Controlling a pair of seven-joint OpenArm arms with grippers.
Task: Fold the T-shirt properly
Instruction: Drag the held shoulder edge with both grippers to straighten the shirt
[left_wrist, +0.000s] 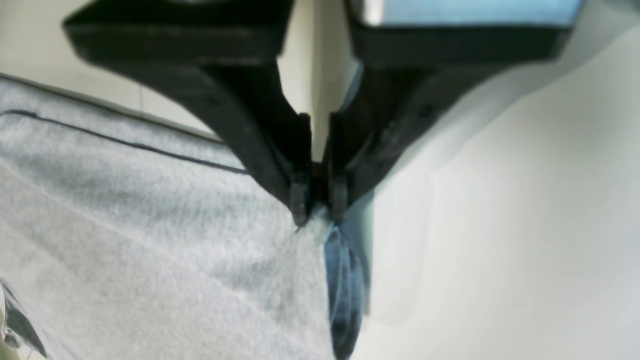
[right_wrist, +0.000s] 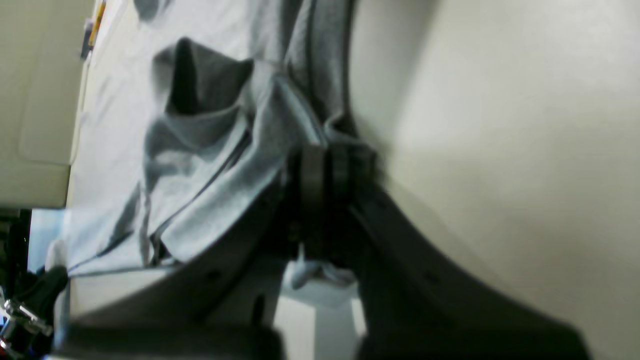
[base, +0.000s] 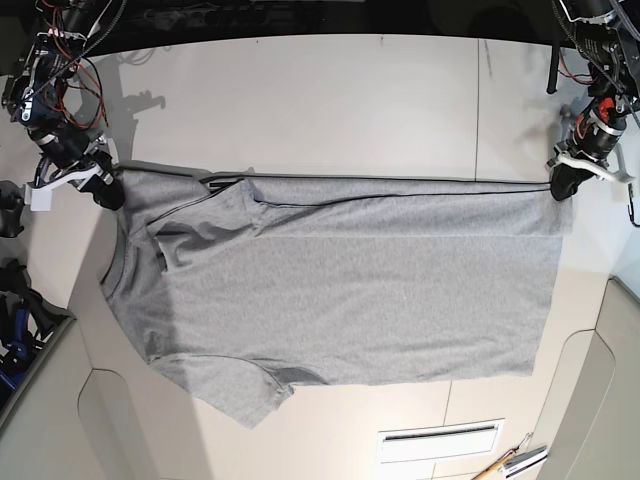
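Note:
The heather-grey T-shirt hangs with its far edge held up off the pale table by both grippers and the rest trailing down onto it, neck end at the left of the base view and hem at the right. Its upper sleeve is folded inward. My left gripper is at the far-right top corner, shut on the hem corner; in the left wrist view its tips pinch the grey cloth. My right gripper is at the top-left shoulder, shut on the fabric; in the right wrist view the jaws clamp a bunched fold of the shirt.
The table has a seam running down its right part and curved cut-outs at both lower corners. A white slotted label and a pencil-like tool lie near the front edge. Cables hang by both arms.

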